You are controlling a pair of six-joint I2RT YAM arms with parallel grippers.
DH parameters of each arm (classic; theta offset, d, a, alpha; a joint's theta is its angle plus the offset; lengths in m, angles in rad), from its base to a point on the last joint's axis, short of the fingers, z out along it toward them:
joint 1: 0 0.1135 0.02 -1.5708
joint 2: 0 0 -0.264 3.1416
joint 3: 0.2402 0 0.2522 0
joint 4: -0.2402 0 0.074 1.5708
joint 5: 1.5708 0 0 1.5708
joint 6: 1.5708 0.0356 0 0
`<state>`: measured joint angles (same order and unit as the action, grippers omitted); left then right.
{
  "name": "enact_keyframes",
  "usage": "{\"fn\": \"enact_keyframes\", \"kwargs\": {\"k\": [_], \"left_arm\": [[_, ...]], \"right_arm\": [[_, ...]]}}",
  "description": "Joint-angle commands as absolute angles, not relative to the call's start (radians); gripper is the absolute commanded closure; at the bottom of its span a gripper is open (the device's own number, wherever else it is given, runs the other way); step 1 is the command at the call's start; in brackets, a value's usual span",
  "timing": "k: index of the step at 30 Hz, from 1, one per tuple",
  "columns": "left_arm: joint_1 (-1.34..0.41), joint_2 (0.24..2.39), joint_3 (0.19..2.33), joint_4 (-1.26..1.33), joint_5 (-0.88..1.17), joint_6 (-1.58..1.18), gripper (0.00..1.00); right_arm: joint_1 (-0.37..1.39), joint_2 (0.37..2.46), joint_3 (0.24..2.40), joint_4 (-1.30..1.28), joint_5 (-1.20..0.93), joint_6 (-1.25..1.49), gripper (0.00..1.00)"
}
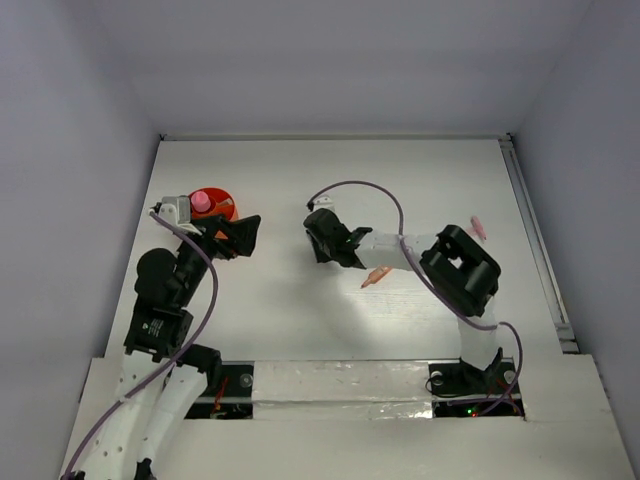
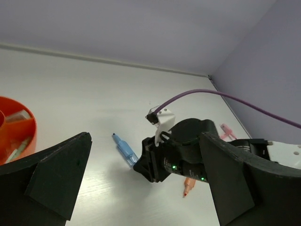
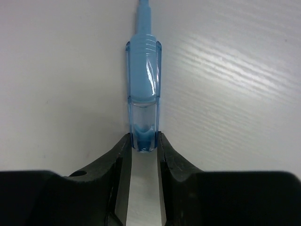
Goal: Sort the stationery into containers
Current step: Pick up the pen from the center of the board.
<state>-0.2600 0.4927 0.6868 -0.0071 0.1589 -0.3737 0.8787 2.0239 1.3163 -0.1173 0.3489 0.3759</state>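
Observation:
The orange-red divided cup (image 1: 222, 199) stands at the far left and holds a pink tube (image 1: 200, 202); its rim also shows in the left wrist view (image 2: 32, 123), with pale pieces inside. My left gripper (image 1: 246, 237) is open and empty, just right of the cup. My right gripper (image 1: 318, 243) is low at the table's middle. In the right wrist view its fingertips (image 3: 143, 143) are shut on the rear end of a light blue marker (image 3: 143, 89) lying on the table. The marker also shows in the left wrist view (image 2: 123, 149).
An orange marker (image 1: 377, 277) lies on the table beside the right forearm, also in the left wrist view (image 2: 189, 186). A small pink item (image 1: 480, 228) lies near the right wall. White walls enclose the table on three sides.

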Motion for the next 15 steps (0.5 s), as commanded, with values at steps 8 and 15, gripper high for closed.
{"fn": "enact_keyframes", "kwargs": {"k": [8,15], "left_arm": [[-0.255,0.597,0.413,0.364,0.304,-0.691,0.01],[-0.299,0.761,0.36,0.566,0.316,-0.703,0.11]], "right_arm": [[0.891,1.643,1.074,-0.022,0.106,0.328,0.9],[0.891,1.529,1.022,-0.046,0.008,0.333,0.91]]}}
